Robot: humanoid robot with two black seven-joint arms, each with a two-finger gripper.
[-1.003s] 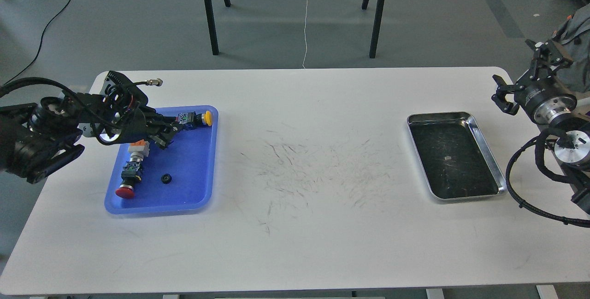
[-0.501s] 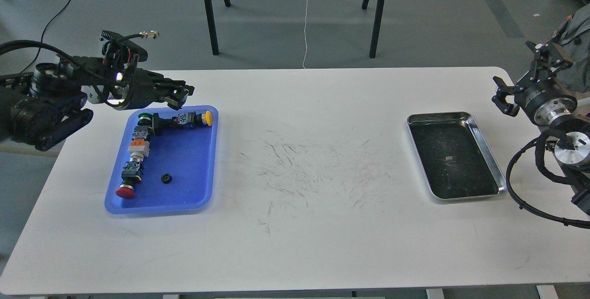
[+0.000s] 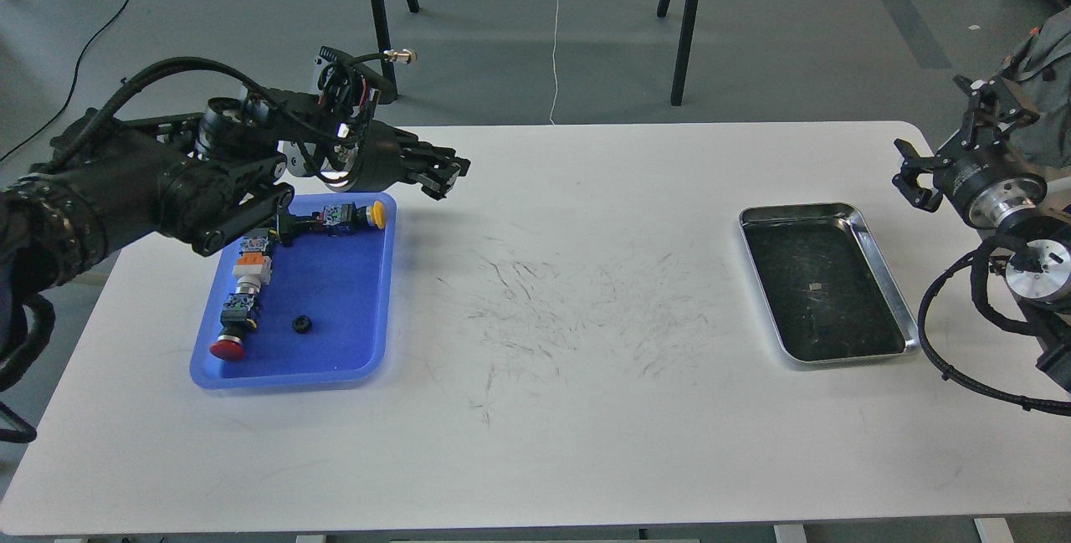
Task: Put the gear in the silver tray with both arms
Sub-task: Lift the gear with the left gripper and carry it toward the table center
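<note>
The silver tray (image 3: pixel 883 279) lies at the right of the white table, its dark scratched floor bare. A small black gear (image 3: pixel 302 325) lies on the floor of the blue plastic tray (image 3: pixel 360 359) at the left. My left gripper (image 3: pixel 448 176) hovers above the table just right of the blue tray's far right corner, pointing right. Its dark fingers are close together and I cannot tell whether they hold anything. My right gripper (image 3: pixel 912 173) is raised by the table's right edge, just beyond the silver tray's far right corner, with its fingers spread and empty.
In the blue tray lie several push-button switches: a yellow-capped one (image 3: pixel 360 214), a red-capped one (image 3: pixel 228 340) and an orange-bodied one (image 3: pixel 251 258). Black table legs (image 3: pixel 381 24) stand beyond the far edge. A cable loop (image 3: pixel 954 342) hangs from my right arm.
My left gripper rose out of the blue tray and moved right, past the tray's far right corner. The gear in the blue tray and my right arm have stayed in place.
</note>
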